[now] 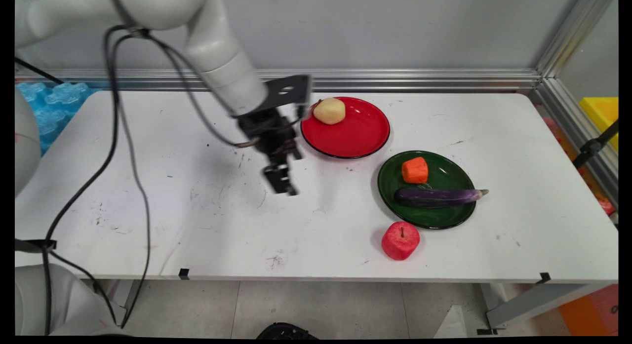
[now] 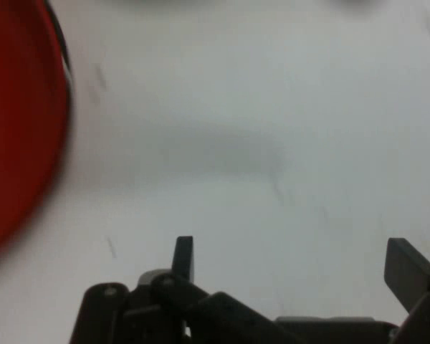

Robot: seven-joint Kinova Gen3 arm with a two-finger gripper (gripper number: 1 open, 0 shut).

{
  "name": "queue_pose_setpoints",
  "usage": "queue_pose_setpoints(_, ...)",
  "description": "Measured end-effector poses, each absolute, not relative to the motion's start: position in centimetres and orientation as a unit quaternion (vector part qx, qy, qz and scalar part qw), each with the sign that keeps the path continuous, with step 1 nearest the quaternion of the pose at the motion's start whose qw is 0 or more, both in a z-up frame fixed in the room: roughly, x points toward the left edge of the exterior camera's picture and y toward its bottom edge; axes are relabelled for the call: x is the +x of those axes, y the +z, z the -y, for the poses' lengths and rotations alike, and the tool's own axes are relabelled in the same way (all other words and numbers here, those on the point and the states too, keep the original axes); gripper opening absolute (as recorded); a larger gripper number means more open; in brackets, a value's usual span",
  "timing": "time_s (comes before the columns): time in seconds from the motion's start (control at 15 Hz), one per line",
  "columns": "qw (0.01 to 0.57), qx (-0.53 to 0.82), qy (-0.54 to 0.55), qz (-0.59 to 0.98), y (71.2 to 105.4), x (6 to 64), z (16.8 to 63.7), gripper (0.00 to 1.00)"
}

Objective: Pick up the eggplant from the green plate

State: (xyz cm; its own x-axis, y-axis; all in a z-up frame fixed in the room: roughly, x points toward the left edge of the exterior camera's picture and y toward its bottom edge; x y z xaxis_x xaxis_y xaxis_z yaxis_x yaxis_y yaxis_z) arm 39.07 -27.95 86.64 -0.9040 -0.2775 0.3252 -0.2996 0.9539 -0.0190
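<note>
Surface: White table (image 1: 163,220), scuffed, with a grey wall and aluminium rail behind it.
Gripper: We find the gripper (image 1: 282,183) over bare tabletop, just left of the red plate (image 1: 363,136). Its fingers are spread wide with nothing between them; the hand view shows only white surface in the gap, and the red plate's rim (image 2: 21,143) at the left edge of that view.
Nearest thing: We note the red plate is closest. A pale yellow potato (image 1: 330,110) lies on the far-left part of it.
Further from the red plate: A green plate (image 1: 454,176) sits near its front right, apart from it. It carries an orange carrot chunk (image 1: 414,170) and a purple eggplant (image 1: 437,196) lying across it, stem end overhanging the right rim.
Outermost: A red apple (image 1: 400,240) stands on the table just in front of the green plate, close to its rim.
Handling remark: In our judgement any descent from this pose meets only table; the hand would need to be centred over an item first, clear of the plate rims.
</note>
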Motion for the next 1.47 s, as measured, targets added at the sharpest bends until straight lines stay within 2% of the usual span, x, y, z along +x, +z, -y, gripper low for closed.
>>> queue_pose_setpoints(0.6, 0.246, 0.133, 0.081, 0.957, 86.8, 27.6, 32.3, 1.0)
queue_pose_setpoints(1.0, 0.268, 0.121, 0.094, 0.951, 83.9, 21.5, 34.0, 1.0)
queue_pose_setpoints(1.47, 0.274, 0.123, 0.095, 0.949, 80.4, 17.7, 35.6, 1.0)
